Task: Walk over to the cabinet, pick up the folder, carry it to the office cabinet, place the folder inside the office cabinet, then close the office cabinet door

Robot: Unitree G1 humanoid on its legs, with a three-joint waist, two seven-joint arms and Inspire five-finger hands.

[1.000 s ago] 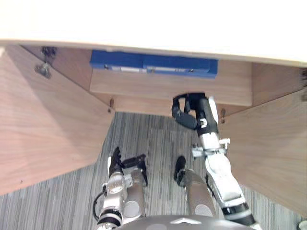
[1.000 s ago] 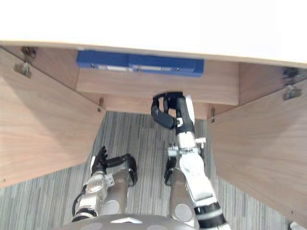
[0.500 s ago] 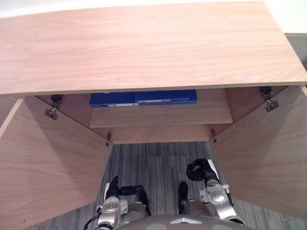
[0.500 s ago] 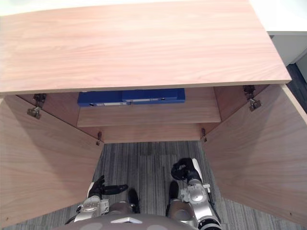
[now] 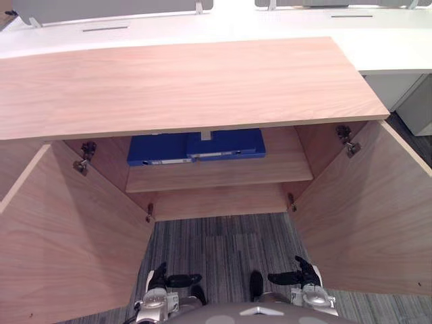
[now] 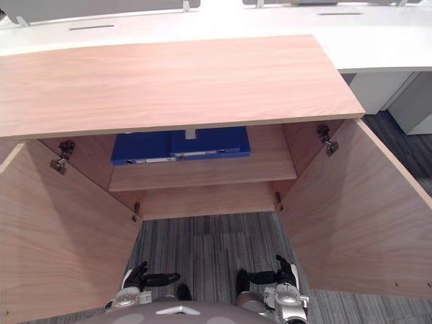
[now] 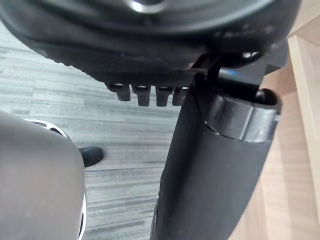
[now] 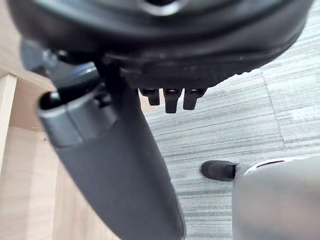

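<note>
The blue folder (image 5: pixel 196 146) lies flat on the shelf inside the wooden office cabinet (image 5: pixel 182 84), under its top board. Both cabinet doors stand wide open, the left door (image 5: pixel 61 229) and the right door (image 5: pixel 364 216) swung out towards me. My left hand (image 5: pixel 177 279) hangs low by the left door, open and empty. Low in front of the right door, my right hand (image 5: pixel 290 276) is open too, well clear of the shelf. In the wrist views the left fingers (image 7: pixel 144 95) and the right fingers (image 8: pixel 171 99) point mostly down towards the carpet.
Grey striped carpet (image 5: pixel 223 243) runs between the two open doors. A white desk (image 5: pixel 378 40) stands behind the cabinet, its side panel at the far right. The shelf has bare room to the right of the folder.
My right hand has come back from the front edge of the shelf, dropped low and uncurled its fingers. The camera has lifted, showing the cabinet top. The folder stays on the shelf.
</note>
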